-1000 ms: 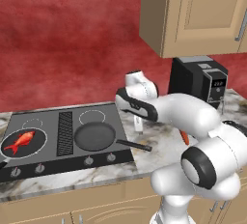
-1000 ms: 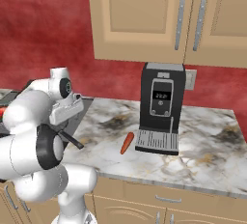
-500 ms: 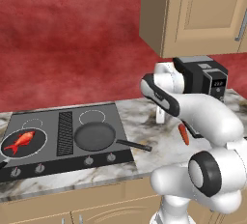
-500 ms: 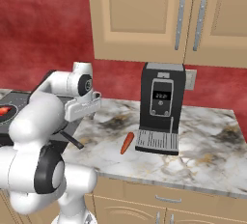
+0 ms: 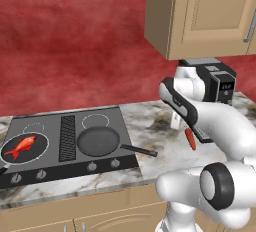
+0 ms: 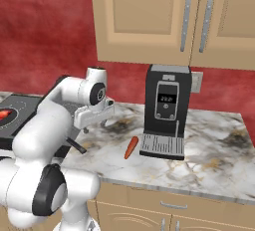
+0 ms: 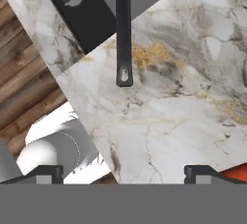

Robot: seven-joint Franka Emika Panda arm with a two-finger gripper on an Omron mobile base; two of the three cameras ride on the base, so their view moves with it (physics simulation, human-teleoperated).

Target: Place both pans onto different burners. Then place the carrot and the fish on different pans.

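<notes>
Since before, arm [image 5: 200,111] nearer carrot [image 6: 130,147]

Red wall [image 5: 75,51], tan cabinets [image 6: 149,21], marble counter [image 6: 209,150], wooden floor [image 7: 24,78].

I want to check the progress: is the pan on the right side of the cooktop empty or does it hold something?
Empty. The right pan shows only its bare dark bottom, while the carrot lies on the counter.

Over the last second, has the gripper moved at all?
Yes. The gripper has swung right, away from the cooktop and toward the coffee machine and the carrot.
</notes>
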